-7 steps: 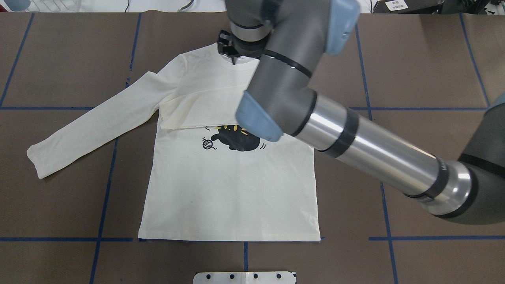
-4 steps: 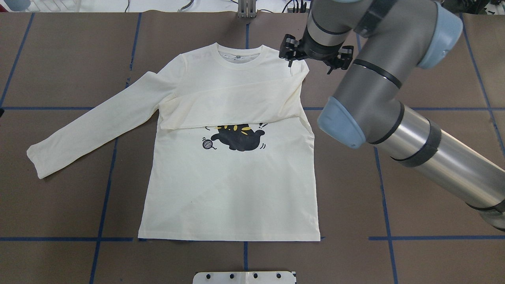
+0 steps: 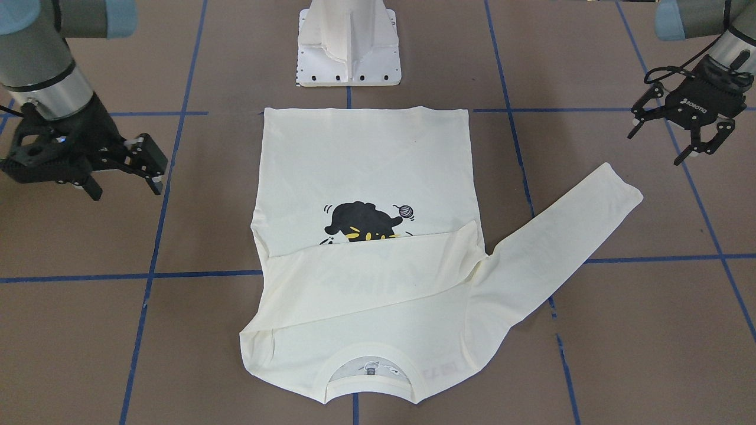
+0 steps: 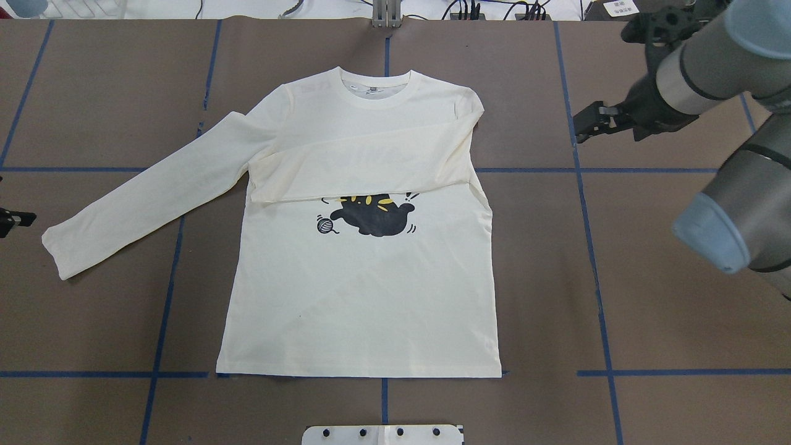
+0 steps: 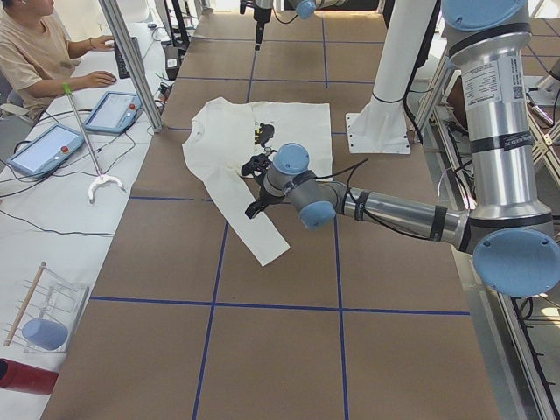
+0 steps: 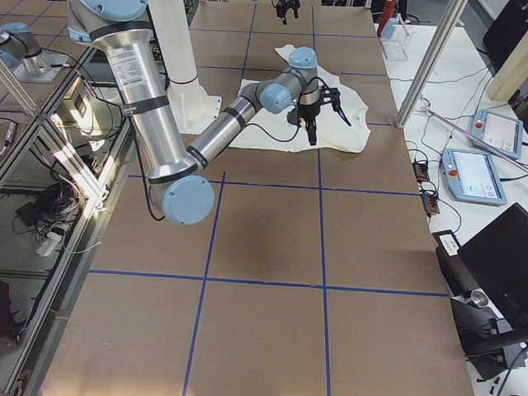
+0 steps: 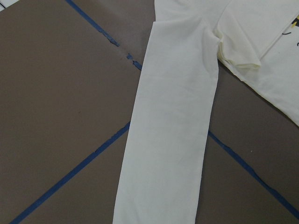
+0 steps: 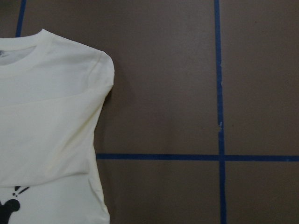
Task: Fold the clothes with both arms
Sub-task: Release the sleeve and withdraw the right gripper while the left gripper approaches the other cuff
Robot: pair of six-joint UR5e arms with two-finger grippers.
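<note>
- shirt (image 4: 364, 296) lies flat on table (image 4: 649, 321), print up, collar on the far side from the robot
- right sleeve (image 4: 364, 164) is folded across the chest and covers the top edge of the cat print (image 4: 374, 216); left sleeve (image 4: 148, 191) is stretched out to the robot's left
- right gripper (image 3: 125, 188) is off the shirt's right side, well apart, over bare table
- left gripper (image 3: 657, 144) is near the left cuff, not touching
- vs 0.6 s ago: right gripper was at the shirt's right shoulder, now out sideways clear of the fabric; shirt's lay is unchanged
- both grippers: fingers spread wide, holding nothing, touching nothing
</note>
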